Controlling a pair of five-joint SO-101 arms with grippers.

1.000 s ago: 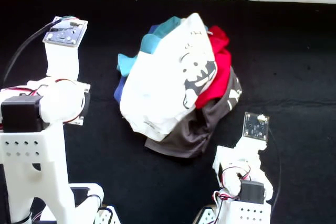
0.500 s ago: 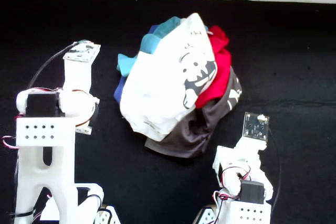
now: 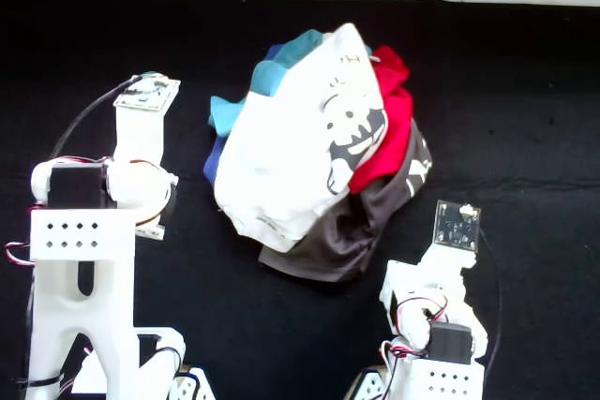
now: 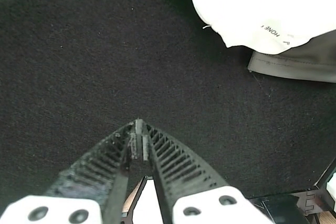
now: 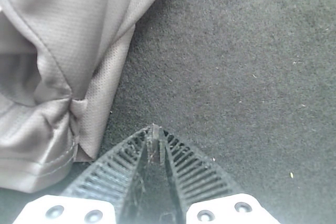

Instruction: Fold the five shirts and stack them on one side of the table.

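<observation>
Flanking a crumpled heap of white, grey, red, teal and blue shirts point(image 3: 319, 156), left claw point(image 4: 137, 139) and right claw point(image 5: 154, 140) are each seen pinched together over the black bench point(image 3: 525, 91).

The heap of shirts point(image 3: 314, 152) blocks the frame's centre, the left arm point(image 3: 84, 231) the lower left and the right arm point(image 3: 436, 316) the lower right; bare table point(image 3: 525, 81) gives passage along the top and right.

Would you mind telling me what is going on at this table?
Nothing is folded yet. The shirts lie in one crumpled heap on the table, a white shirt on top. The left arm sits beside it and the right arm beside the grey shirt, both with jaws shut and empty.
</observation>
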